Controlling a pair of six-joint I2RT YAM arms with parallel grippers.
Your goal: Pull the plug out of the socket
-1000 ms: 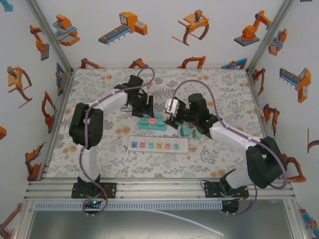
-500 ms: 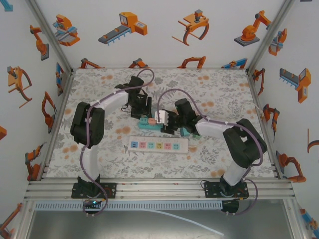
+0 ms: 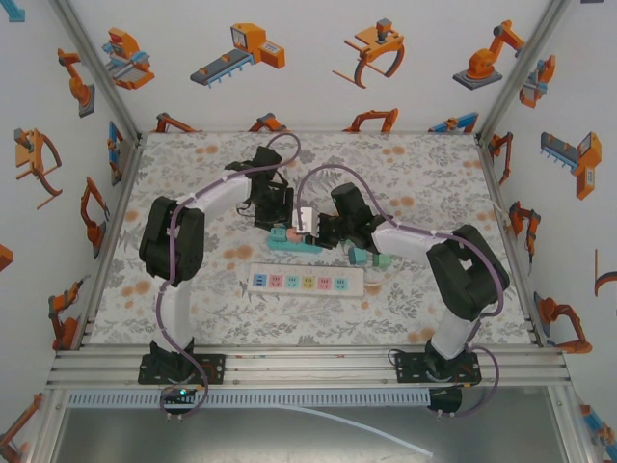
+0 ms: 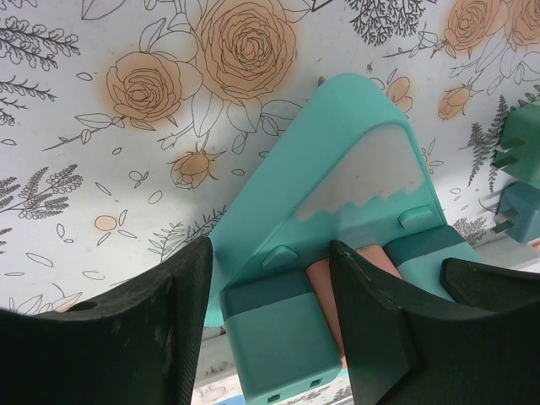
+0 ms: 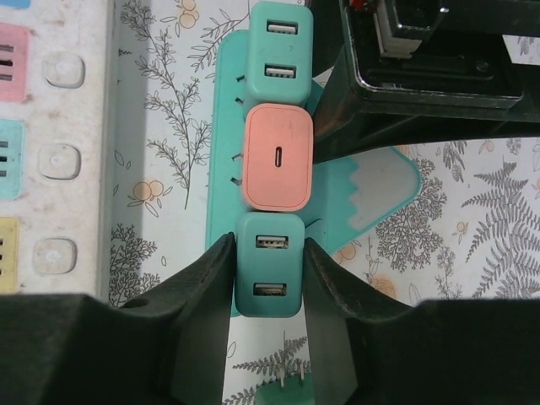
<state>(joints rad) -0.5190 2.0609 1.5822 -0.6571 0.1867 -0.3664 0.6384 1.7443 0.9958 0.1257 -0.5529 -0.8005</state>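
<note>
Top external shows floral tabletop [image 3: 193,309], seemingly robot-printed walls [image 3: 308,92].

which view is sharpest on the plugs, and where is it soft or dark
right wrist view: crisp, even light on the salmon-pink square plug and lower teal two-port plug, right pincer's black fingers soft; left wrist view: left pincer's black fingers dark, floral tablecloth crisp; top external view: even light, no glare, detail small.

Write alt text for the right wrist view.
The right gripper has its fingers against both sides of the nearest teal plug, one of a row of three on a teal strip; a pink plug sits mid-row. A white strip runs along the left edge.
</note>
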